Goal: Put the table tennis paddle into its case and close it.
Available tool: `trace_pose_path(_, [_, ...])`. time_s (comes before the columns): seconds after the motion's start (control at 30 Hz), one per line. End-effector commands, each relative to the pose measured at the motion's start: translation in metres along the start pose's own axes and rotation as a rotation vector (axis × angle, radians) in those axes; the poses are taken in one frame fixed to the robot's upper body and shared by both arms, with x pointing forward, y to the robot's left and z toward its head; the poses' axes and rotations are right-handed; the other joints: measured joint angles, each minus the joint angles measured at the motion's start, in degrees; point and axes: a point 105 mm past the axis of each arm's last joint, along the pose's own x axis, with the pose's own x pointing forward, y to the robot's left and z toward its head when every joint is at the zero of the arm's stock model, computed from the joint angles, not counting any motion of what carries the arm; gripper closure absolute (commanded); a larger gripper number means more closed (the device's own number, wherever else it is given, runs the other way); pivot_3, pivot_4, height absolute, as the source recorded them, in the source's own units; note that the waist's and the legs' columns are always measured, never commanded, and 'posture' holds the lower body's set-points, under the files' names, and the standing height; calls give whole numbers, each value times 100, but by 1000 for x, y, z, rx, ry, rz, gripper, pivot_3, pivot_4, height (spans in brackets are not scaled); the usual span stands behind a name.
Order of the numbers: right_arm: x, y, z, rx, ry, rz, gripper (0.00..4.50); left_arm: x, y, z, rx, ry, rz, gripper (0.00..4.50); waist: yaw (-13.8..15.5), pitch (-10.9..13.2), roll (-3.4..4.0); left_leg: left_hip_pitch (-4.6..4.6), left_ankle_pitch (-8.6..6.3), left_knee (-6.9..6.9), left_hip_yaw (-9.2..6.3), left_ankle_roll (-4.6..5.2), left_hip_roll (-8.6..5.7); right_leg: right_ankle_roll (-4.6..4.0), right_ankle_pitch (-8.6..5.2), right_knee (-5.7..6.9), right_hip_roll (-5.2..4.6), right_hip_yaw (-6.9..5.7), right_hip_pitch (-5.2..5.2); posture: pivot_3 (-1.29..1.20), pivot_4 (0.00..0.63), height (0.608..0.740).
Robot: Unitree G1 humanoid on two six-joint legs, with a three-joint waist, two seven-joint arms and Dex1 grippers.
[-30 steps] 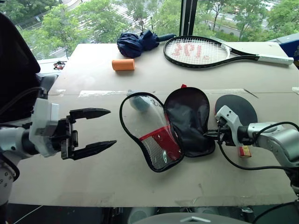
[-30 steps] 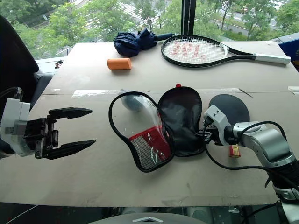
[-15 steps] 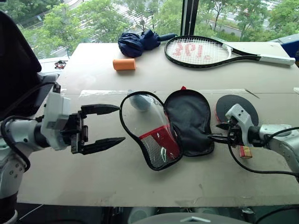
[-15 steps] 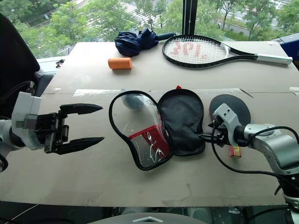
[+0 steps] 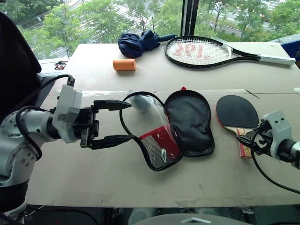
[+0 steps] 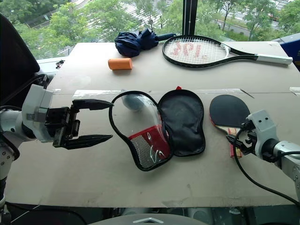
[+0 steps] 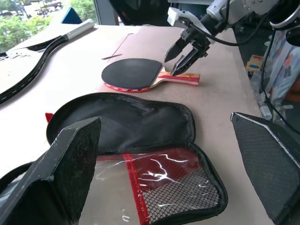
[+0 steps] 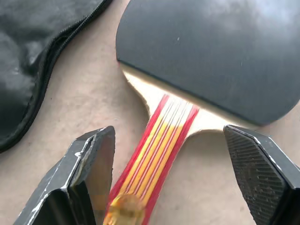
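The case (image 5: 190,123) lies unzipped and spread flat at the table's middle, black half on the right. Its clear panel with red mesh pocket (image 5: 157,143) is on the left. The table tennis paddle (image 5: 236,111) rests black face up just right of the case, its striped handle (image 8: 157,154) pointing toward the front edge. My right gripper (image 8: 168,131) is open, one finger on each side of the handle, not gripping it. My left gripper (image 5: 127,122) is open at the clear panel's left rim, pointing right with nothing between its fingers (image 7: 70,154).
At the back lie a large strung tennis racket (image 5: 201,51), a folded dark blue umbrella (image 5: 138,42) and an orange cylinder (image 5: 124,64). A pale blue round thing (image 5: 139,103) sits under the clear panel's far end. The table's front edge (image 5: 154,199) runs close below the case.
My right gripper has opened, left the black half's right edge and drawn back right to the paddle's handle. The left gripper has moved right up to the clear panel.
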Motion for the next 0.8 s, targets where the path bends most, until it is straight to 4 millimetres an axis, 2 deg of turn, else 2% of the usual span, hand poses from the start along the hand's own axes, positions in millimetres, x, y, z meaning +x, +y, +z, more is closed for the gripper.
trace_pose_path(0.03, [-7, 11, -4, 34, 2, -39, 813, 2, -1, 6, 21, 1, -36, 0, -9, 0, -1, 0, 0, 0, 0, 0, 0, 0, 0, 0, 0, 0, 0, 0, 150, 723])
trace_pose_path(0.17, [-1, 22, -18, 87, 50, -56, 813, 4, 1, 6, 33, 12, -55, 0, -9, 0, 0, 0, 0, 0, 0, -1, 0, 0, 0, -1, 0, -1, 1, 0, 150, 723])
trace_pose_path(0.2, [-1, 19, -20, 78, 60, -74, 1303, 4, 2, 7, 34, 11, -55, 0, -9, 0, 0, 0, 0, 0, 1, -1, 0, 0, 0, -1, 0, 0, 0, 0, 150, 723])
trace_pose_path(0.23, [-1, 17, -20, 71, 66, -88, 1370, 4, 2, 7, 35, 10, -55, 0, -9, 0, 0, 0, 0, 1, 1, -1, 0, 0, 0, -1, 0, -1, 0, 0, 150, 723])
trace_pose_path(0.27, [-2, 13, -20, 64, 62, -106, 1686, 4, 3, 7, 37, 9, -56, 0, -8, 0, 0, 1, 1, 1, 1, -1, 0, 0, 0, -2, 0, -2, 0, 0, 150, 723])
trace_pose_path(0.37, [-3, 7, -15, 38, 48, -131, 3063, 4, 4, 7, 40, 10, -55, 0, -10, 0, 0, 1, 1, 1, 0, -1, 0, 0, 0, -2, 0, -3, 0, 0, 150, 723])
trace_pose_path(0.43, [-5, 3, -8, 20, 28, -140, 3451, 3, 4, 6, 41, 10, -52, 0, -24, 0, 0, 1, 1, 0, 0, -1, 0, 0, 0, -1, 0, -2, 0, 0, 150, 723])
trace_pose_path(0.5, [-8, 2, 3, -2, -10, -132, 3517, 3, 4, 5, 41, 10, -47, 0, -25, 0, 0, 1, 1, 1, 1, -1, 0, 0, 0, -1, 1, -2, 0, 0, 150, 723])
trace_pose_path(0.63, [-10, 33, 35, -15, -144, 42, 3517, 2, 6, 3, 40, 10, -34, 0, -46, 0, 0, 1, 1, 0, 1, -1, 0, 0, 0, 0, 1, -1, 0, 0, 150, 723])
trace_pose_path(0.8, [-10, 55, 58, -7, -226, 127, 3517, 0, 6, 1, 40, 11, -29, 0, -30, 1, -1, -1, 1, -1, -1, -1, 2, 0, 0, -2, 1, -5, -1, 0, 150, 723])
